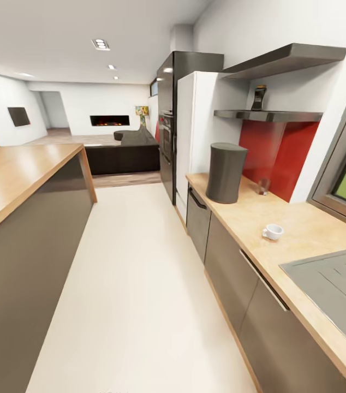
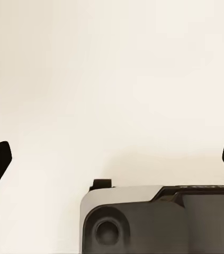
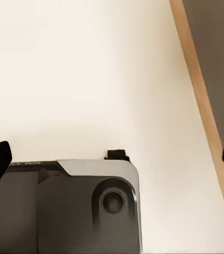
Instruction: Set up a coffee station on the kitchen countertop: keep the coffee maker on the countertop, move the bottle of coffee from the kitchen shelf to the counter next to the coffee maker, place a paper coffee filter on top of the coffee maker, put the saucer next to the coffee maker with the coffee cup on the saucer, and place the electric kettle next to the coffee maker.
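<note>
Room: a long kitchen with a pale floor (image 1: 135, 284), a lounge beyond, and the kitchen countertop (image 1: 304, 229) running along my right side.
Coffee maker: the coffee maker (image 1: 226, 172) stands upright at the counter's far end, already where the task wants it.
Bottle of coffee: the bottle of coffee (image 1: 258, 98) sits on the kitchen shelf (image 1: 268, 115), above and behind the coffee maker, so I judge it needs a high reach.
Coffee cup: the coffee cup (image 1: 273, 232) rests on bare worktop between coffee maker and sink (image 1: 336, 289), no saucer under it.
Left gripper: the left gripper (image 2: 112, 159) points at the floor, fingertips wide apart, holding nothing.
Right gripper: the right gripper (image 3: 112, 159) likewise, spread and empty, beside the cabinet base (image 3: 217, 58).
Obstacles: the island block (image 1: 20, 169) on my left narrows the aisle; a small glass (image 1: 263, 186) stands just beside the coffee maker.
</note>
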